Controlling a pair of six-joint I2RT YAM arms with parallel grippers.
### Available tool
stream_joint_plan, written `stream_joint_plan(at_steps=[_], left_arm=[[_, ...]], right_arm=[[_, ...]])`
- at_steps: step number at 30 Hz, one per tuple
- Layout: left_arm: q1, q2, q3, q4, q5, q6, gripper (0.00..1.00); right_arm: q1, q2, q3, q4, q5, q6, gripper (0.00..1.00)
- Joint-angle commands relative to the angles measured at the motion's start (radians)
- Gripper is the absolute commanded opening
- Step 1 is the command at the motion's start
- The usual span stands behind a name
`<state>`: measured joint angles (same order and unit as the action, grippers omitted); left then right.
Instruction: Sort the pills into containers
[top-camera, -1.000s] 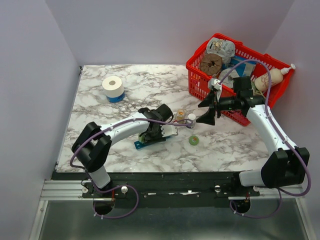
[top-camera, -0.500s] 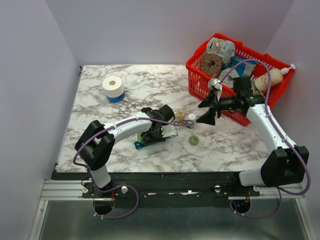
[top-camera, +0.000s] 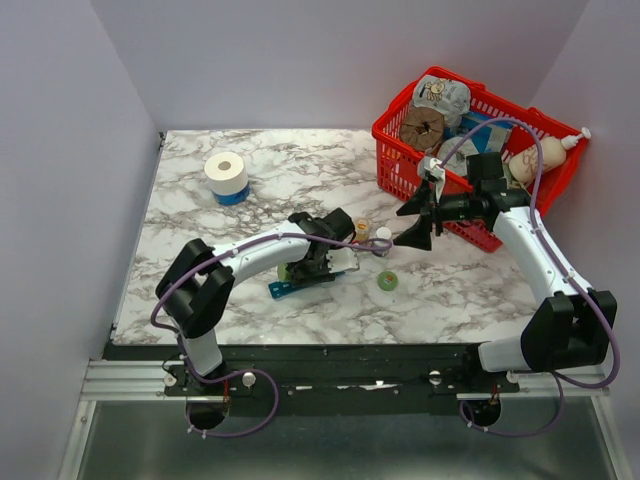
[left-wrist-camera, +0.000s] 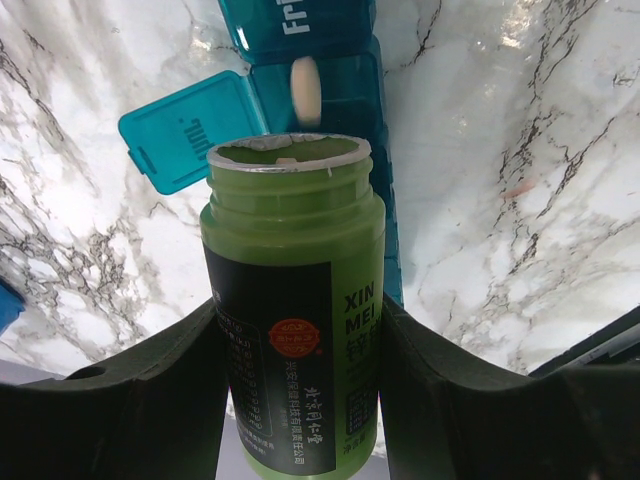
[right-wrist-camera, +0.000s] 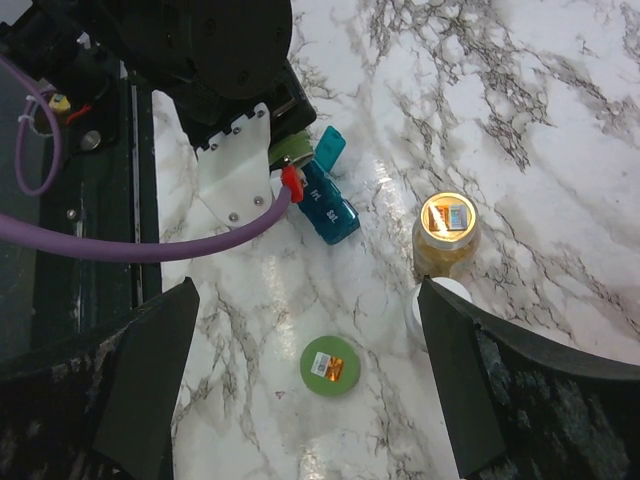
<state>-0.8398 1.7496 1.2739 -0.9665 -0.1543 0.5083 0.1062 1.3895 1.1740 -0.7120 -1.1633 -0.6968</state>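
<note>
My left gripper (top-camera: 303, 266) (left-wrist-camera: 298, 306) is shut on an open green pill bottle (left-wrist-camera: 292, 290), its mouth tipped over the teal pill organiser (left-wrist-camera: 332, 95). One compartment lid (left-wrist-camera: 188, 128) stands open, and a white oblong pill (left-wrist-camera: 306, 88) lies in the open compartment. The organiser's near end shows below the left wrist in the top view (top-camera: 283, 290), and its other end shows in the right wrist view (right-wrist-camera: 330, 208). My right gripper (top-camera: 417, 221) (right-wrist-camera: 308, 292) is open and empty, held above the table over the green bottle cap (right-wrist-camera: 331, 367).
The green cap (top-camera: 387, 281) lies loose on the marble. An amber bottle (top-camera: 360, 231) (right-wrist-camera: 447, 235) and a white-capped bottle (top-camera: 382, 238) (right-wrist-camera: 432, 300) stand by the left wrist. A red basket (top-camera: 398, 152) of goods is at the back right, a paper roll (top-camera: 226, 174) at the back left.
My left gripper with the green bottle has stayed almost still over the organiser. The right arm has hardly moved.
</note>
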Motion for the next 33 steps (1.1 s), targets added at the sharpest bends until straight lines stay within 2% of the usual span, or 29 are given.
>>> stream_joint_plan(at_steps=[1,20,33], left_arm=[[-0.013,0.016,0.025,-0.037,-0.045,-0.014,0.00],[-0.022,0.002,0.001,-0.009,-0.050,-0.039,0.00],[-0.019,-0.139,-0.163,0.216,-0.019,-0.070,0.00]], right_arm=[[-0.011,0.009,0.032,-0.030,-0.047,-0.029,1.00],[-0.020,0.017,0.038,-0.053,-0.068,-0.043,1.00],[-0.022,0.028,0.035,-0.070,-0.079,-0.067,1.00]])
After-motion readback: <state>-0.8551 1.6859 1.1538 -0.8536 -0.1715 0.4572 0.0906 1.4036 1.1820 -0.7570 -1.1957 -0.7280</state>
